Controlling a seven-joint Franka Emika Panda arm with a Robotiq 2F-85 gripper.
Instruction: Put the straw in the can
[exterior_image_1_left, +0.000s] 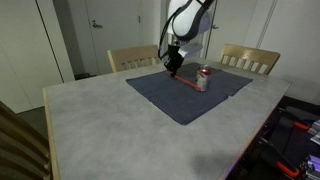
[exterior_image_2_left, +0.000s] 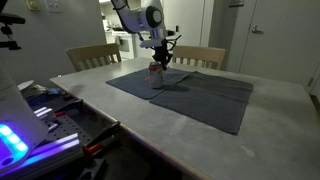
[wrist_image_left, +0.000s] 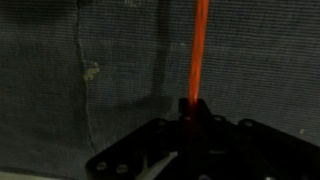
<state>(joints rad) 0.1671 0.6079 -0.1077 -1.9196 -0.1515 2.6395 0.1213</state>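
In the wrist view my gripper is shut on the near end of the thin red straw, which runs away from the jaws over the blue cloth. In an exterior view the gripper hangs low over the cloth, and the straw slants from it toward the foot of the small silver-and-red can. The can stands upright on the cloth a short way from the gripper. In an exterior view the gripper is beside the can. The can does not show in the wrist view.
The cloth lies on a grey marbled table. Two wooden chairs stand at its far edge. Beside the table's near corner in an exterior view sits equipment with a blue light.
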